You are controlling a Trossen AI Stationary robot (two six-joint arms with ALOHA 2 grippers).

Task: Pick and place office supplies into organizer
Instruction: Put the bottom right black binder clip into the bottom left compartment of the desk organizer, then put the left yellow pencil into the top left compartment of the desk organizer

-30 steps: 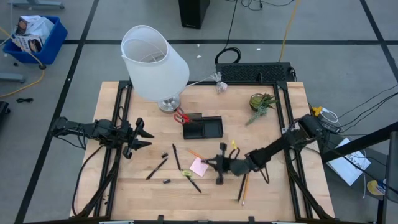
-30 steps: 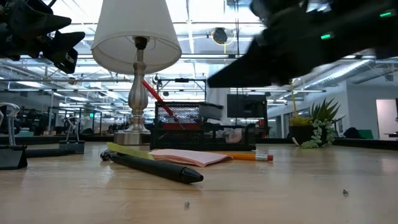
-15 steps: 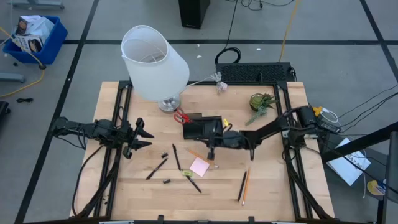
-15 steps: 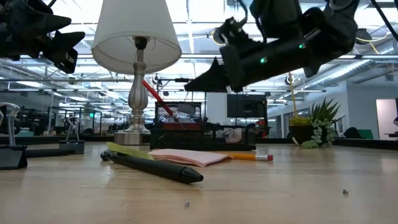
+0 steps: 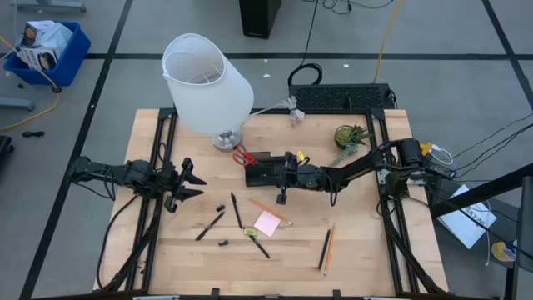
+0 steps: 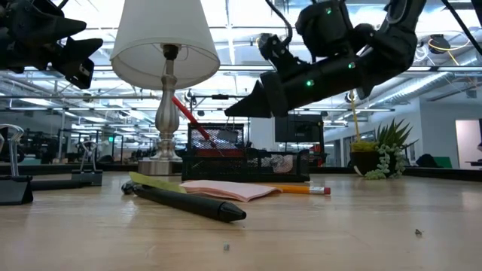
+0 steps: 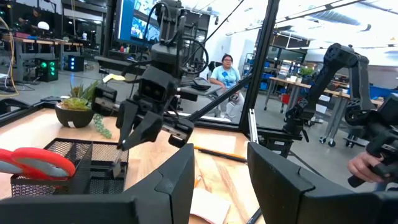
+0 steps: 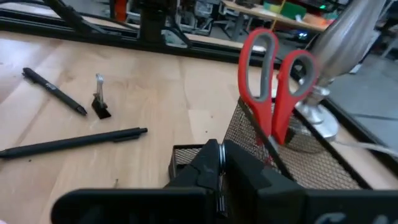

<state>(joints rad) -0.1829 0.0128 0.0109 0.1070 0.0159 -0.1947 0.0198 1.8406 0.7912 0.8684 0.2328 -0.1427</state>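
The right gripper (image 5: 281,171) is held over the organizer (image 5: 271,171), closed on a binder clip (image 8: 219,167). Red scissors (image 8: 272,81) are stood inside. The left gripper (image 5: 188,185) is spread, well apart.

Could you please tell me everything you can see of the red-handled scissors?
The red-handled scissors have two glossy red loop handles, apparently plastic; the blades are hidden. They stand handles-up, leaning, blades down inside the black mesh organizer, at its end nearest the lamp base. From above, only the red handles show, poking past the organizer's rim. The right gripper hovers above the organizer, not touching them.
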